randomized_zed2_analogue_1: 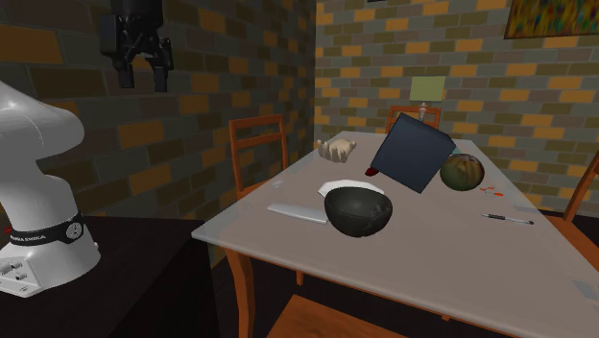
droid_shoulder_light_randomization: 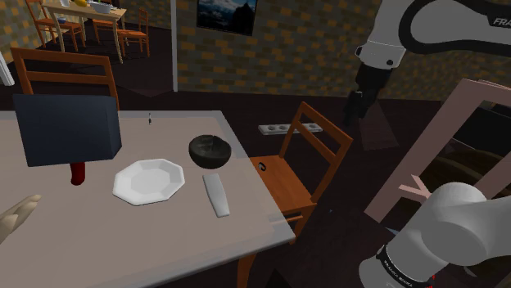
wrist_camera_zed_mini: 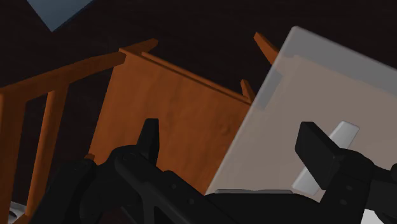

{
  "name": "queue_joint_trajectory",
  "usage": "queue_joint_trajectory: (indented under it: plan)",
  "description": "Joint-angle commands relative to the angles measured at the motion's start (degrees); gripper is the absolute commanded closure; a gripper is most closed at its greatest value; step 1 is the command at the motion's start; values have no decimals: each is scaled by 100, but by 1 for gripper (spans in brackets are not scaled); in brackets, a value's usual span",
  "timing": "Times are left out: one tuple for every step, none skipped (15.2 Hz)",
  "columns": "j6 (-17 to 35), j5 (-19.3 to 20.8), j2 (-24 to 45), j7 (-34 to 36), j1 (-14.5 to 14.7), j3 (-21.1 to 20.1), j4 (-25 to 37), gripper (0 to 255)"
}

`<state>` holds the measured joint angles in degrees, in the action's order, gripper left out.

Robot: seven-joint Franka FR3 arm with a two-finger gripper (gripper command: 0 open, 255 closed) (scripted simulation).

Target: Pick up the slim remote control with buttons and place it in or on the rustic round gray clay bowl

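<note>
The slim pale-grey remote (droid_shoulder_light_randomization: 216, 195) lay flat on the tabletop (droid_shoulder_light_randomization: 172, 237) near its edge, just beside a white plate (droid_shoulder_light_randomization: 149, 181) and close to the dark round bowl (droid_shoulder_light_randomization: 208, 150) without touching it, well apart from the end effector (droid_shoulder_light_randomization: 354, 113), which hung high in the air off the tabletop's side, above a wooden chair (droid_shoulder_light_randomization: 296, 170). In the second exterior view the end effector (randomized_zed2_analogue_1: 140, 79) pointed down with its fingers (randomized_zed2_analogue_1: 123, 75) spread apart, holding and touching nothing, while the remote (randomized_zed2_analogue_1: 297, 211) sat far below it beside the bowl (randomized_zed2_analogue_1: 358, 211). That view also showed a brownish ball (randomized_zed2_analogue_1: 462, 171) and a pen (randomized_zed2_analogue_1: 507, 219) to the right of a tilted dark blue box (randomized_zed2_analogue_1: 413, 152). In the wrist view the remote (wrist_camera_zed_mini: 343, 133) peeked out beyond one finger (wrist_camera_zed_mini: 318, 149) of the end effector (wrist_camera_zed_mini: 232, 130).
</note>
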<state>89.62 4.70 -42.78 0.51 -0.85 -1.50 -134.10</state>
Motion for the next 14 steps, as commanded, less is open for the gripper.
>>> queue_joint_trajectory:
  plan:
    - [0, 0, 0, 0, 0, 0, 0, 0]
    - [159, -65, 62, 130, 17, -71, -99, 0]
    - [320, -129, 133, 259, 34, -143, -191, 0]
    - [483, -191, 213, 386, 51, -216, -275, 0]
    - [648, -251, 302, 512, 68, -289, -351, 0]
    - [815, -310, 400, 637, 84, -363, -419, 0]
    - [984, -366, 506, 762, 101, -437, -479, 0]
    - [1154, -419, 622, 886, 118, -511, -531, 0]
    - [1326, -469, 746, 1009, 133, -585, -575, 0]
    - [1498, -515, 878, 1132, 150, -657, -611, 0]
    - [1670, -558, 1019, 1254, 164, -731, -638, 0]
    - [1843, -597, 1168, 1376, 176, -805, -656, 0]
    - [2015, -632, 1325, 1498, 187, -879, -666, 0]
    - [2187, -661, 1489, 1620, 197, -953, -667, 0]
